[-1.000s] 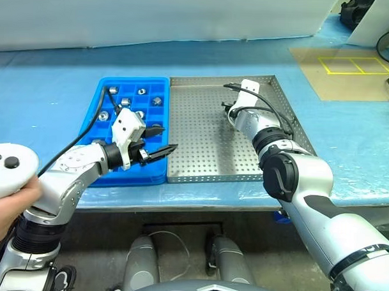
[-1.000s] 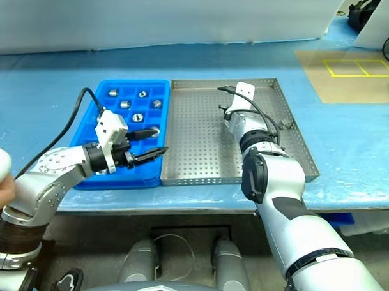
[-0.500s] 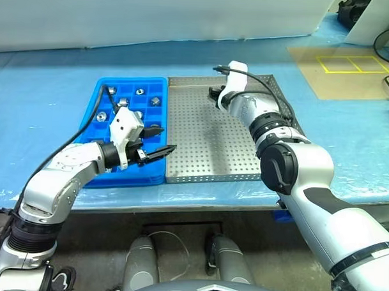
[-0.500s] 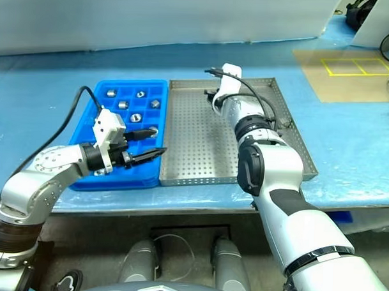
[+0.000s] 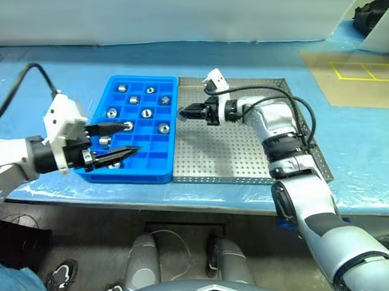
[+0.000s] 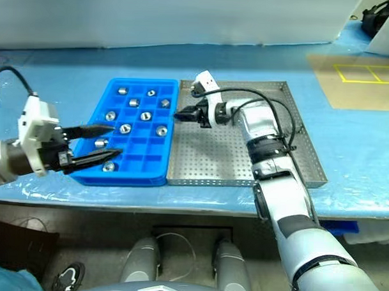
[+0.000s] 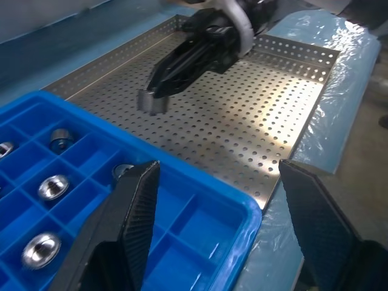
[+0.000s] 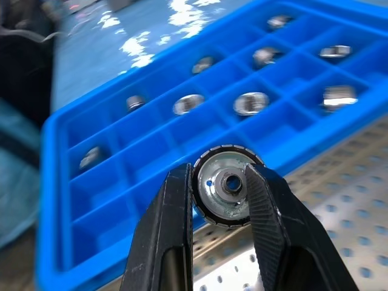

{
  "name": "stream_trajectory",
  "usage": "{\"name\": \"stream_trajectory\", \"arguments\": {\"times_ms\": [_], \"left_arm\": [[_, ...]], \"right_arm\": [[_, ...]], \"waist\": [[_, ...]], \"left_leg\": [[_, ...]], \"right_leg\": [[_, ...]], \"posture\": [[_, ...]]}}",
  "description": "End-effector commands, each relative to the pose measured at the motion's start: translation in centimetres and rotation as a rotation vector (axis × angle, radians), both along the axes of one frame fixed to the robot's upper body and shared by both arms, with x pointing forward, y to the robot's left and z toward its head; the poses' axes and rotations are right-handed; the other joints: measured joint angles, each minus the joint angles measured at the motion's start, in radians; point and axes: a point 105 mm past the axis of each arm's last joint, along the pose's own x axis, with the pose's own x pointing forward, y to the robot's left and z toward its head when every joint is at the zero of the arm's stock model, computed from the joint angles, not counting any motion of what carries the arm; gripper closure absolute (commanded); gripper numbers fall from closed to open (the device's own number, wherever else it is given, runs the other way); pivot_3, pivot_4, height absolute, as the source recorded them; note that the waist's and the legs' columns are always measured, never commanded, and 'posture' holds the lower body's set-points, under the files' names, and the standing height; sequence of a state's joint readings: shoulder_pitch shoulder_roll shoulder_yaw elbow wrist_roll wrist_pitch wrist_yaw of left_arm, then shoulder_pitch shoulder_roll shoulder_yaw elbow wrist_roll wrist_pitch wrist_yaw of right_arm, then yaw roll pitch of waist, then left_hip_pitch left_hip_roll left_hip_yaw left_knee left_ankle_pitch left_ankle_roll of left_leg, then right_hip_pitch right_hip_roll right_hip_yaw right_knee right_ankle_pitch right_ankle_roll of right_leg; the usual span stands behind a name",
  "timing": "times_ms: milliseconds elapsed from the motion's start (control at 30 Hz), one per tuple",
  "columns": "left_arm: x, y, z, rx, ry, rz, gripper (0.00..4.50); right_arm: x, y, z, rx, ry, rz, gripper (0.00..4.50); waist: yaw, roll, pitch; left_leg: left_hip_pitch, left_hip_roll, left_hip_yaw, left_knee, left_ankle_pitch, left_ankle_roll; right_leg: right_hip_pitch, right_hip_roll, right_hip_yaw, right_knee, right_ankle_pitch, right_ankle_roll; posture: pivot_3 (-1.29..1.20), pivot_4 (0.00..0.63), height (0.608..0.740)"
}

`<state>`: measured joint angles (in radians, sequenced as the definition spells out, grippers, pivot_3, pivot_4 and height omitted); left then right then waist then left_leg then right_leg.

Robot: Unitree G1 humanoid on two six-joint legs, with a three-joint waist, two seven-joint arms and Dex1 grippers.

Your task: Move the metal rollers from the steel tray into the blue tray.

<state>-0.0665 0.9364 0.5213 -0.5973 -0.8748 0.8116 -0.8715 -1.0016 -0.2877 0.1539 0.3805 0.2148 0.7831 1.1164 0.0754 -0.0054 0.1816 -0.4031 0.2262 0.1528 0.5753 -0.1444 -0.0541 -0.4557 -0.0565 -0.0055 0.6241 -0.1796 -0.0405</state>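
So the left gripper (image 5: 115, 139) is being held open and empty over the near-left part of the blue tray (image 5: 156, 174), where several metal rollers (image 5: 146, 113) are already being kept in compartments. Just right of that tray's edge, one roller (image 8: 228, 185) is being pinched in the right gripper (image 5: 181, 112) above the steel tray (image 5: 245, 160). It's probably dense, hard and slippery, so it's best gripped across its ribbed rim. Nothing's really blocking the drop except the compartment walls.

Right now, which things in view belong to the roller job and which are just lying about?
In the job:
- roller held in right gripper
- rollers in blue tray
- steel tray
- left gripper, fingers open

Lying about:
- yellow table marking
- blue table cover
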Motion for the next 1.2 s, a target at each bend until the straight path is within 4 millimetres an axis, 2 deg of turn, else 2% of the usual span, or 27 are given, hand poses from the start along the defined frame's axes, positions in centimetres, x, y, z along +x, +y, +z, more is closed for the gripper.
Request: {"name": "stream_trajectory", "arguments": {"times_ms": [33, 167, 333, 633, 800, 1033, 1100, 1200], "left_arm": [[-1.3, 0.3, 1.1, 0.003, -0.032, -0.009, 1.19], [-2.1, 0.4, 0.2, 0.000, -0.013, 0.004, 1.19], [-2.8, -0.8, -1.1, -0.040, 0.022, -0.013, 1.19], [-3.0, -1.9, -1.7, -0.069, 0.032, -0.024, 1.19], [-3.1, -1.9, -1.7, -0.078, 0.024, -0.023, 1.19], [-3.4, -1.9, -2.0, -0.077, 0.022, -0.001, 1.19], [-3.5, -1.9, -2.1, -0.079, 0.019, 0.004, 1.19], [-3.4, -2.0, -2.1, -0.081, 0.015, 0.010, 1.19]], "right_arm": [[-3.6, 0.6, 1.5, 0.014, -0.063, 0.220, 3.65], [-5.2, 0.3, 0.3, -0.031, -0.058, 0.310, 3.65], [-5.1, 1.0, -1.2, -0.076, -0.024, 0.317, 3.65], [-6.0, 3.9, -1.3, -0.060, 0.017, 0.364, 3.65], [-5.6, 5.4, -1.6, -0.063, 0.074, 0.360, 3.65], [-5.7, 6.7, -2.7, -0.084, 0.102, 0.371, 3.65], [-5.4, 6.9, -2.6, -0.069, 0.059, 0.369, 3.65], [-4.5, 7.4, -2.3, -0.047, 0.035, 0.320, 2.62]], "waist": [[0.003, 0.000, 0.000], [0.004, 0.000, 0.000], [0.003, 0.000, 0.000], [0.003, -0.001, 0.000], [0.003, -0.001, 0.000], [0.008, -0.001, -0.001], [0.010, -0.001, -0.001], [0.013, -0.001, -0.001]], "left_leg": [[0.001, 0.000, 0.000, 0.000, 0.000, 0.000], [0.003, 0.000, 0.000, 0.000, 0.000, 0.000], [0.004, 0.000, -0.001, 0.000, 0.000, 0.000], [0.003, 0.000, -0.001, -0.001, 0.000, 0.000], [0.003, 0.000, -0.001, -0.001, 0.000, 0.000], [0.002, 0.000, -0.002, -0.001, 0.000, 0.000], [0.003, 0.000, -0.002, -0.002, 0.000, 0.000], [0.003, 0.000, -0.002, -0.002, 0.000, 0.000]], "right_leg": [[0.000, 0.000, 0.000, 0.000, -0.001, 0.002], [0.001, 0.000, 0.000, 0.000, -0.003, 0.006], [0.001, 0.000, 0.001, 0.001, -0.004, 0.006], [0.001, 0.000, 0.001, 0.001, -0.004, 0.006], [0.001, 0.000, 0.001, 0.000, -0.004, 0.006], [0.001, 0.000, 0.000, 0.000, -0.004, 0.006], [0.001, 0.000, 0.000, 0.000, -0.004, 0.006], [0.001, 0.000, 0.000, 0.000, -0.004, 0.006]], "posture": [[0.04, 0.150, 0.740], [0.05, 0.150, 0.740], [0.06, 0.150, 0.740], [0.06, 0.150, 0.740], [0.08, 0.150, 0.740], [0.11, 0.150, 0.740], [0.12, 0.150, 0.740], [0.11, 0.150, 0.740]]}}
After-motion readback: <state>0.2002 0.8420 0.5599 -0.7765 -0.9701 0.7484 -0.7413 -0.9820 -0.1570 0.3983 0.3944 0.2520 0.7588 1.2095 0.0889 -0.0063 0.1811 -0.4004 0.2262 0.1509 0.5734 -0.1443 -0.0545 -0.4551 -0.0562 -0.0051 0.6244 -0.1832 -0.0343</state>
